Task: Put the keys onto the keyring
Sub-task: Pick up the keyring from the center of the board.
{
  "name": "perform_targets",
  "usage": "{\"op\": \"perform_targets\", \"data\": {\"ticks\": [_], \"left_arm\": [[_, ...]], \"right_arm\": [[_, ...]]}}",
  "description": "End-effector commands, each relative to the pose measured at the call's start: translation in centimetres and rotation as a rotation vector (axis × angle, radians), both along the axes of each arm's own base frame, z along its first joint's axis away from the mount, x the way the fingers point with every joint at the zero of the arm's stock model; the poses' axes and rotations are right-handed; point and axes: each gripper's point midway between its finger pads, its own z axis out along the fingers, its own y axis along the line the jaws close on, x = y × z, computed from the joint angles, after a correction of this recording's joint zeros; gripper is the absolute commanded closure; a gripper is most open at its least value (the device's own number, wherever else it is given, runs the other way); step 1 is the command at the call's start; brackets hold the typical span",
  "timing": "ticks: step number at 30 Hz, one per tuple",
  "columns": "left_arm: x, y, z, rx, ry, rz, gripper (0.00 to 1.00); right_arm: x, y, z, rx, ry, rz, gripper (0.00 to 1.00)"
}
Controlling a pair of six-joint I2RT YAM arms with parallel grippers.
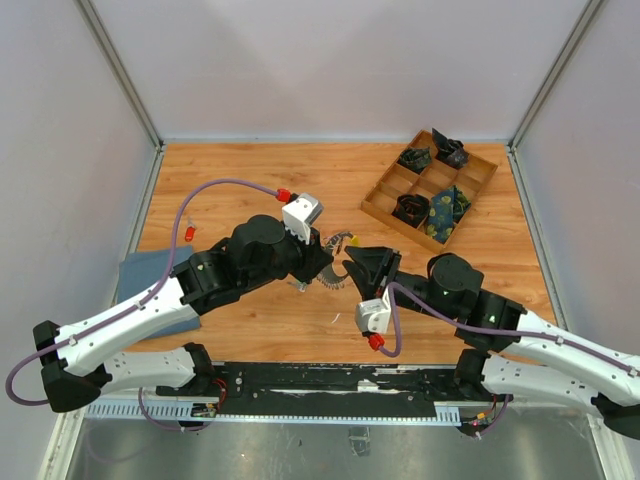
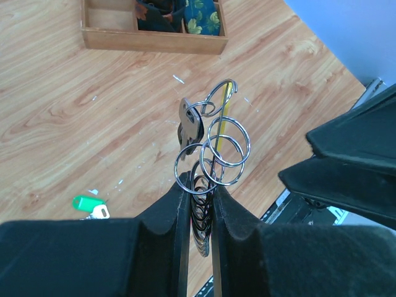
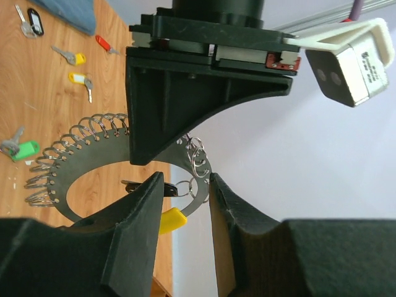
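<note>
Blue cloth [image 1: 150, 290], far left. Keys [image 3: 75, 58], loose on the table near it. Left gripper [image 2: 198, 192], clamped on the keyring [image 3: 80, 158], raised over mid-table. Right gripper [image 3: 185, 182], fingers narrowly parted about the keyring's edge; grip cannot be told. Wooden tray [image 2: 154, 42], far right.

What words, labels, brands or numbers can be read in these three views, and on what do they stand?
No text can be read in any view.
White camera box on the left arm's wrist: small dark print on its side, too small to read.
Coloured plastic key tags on the wooden table: white label windows, no writing can be made out.
</note>
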Motion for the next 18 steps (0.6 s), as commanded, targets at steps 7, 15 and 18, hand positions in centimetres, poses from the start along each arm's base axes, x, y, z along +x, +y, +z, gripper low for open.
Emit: {"op": "perform_targets", "data": {"ticks": [7,15,18], "left_arm": [[-0.4,-0.6,2.5,-0.07,-0.02,-0.019,0.99],[-0.5,-0.6,2.4,-0.071,-0.019,-0.022,0.99],[-0.5,-0.5,2.5,-0.073,-0.021,-0.02,1.0]], "right_arm": [[1.5,0.7,2.2,-0.014,-0.166,-0.053,0.66],[2.1,1.1,3.0,0.002,-0.197,-0.077,0.71],[2.3,1.2,2.8,-0.005,-0.197,-0.082,0.72]]}}
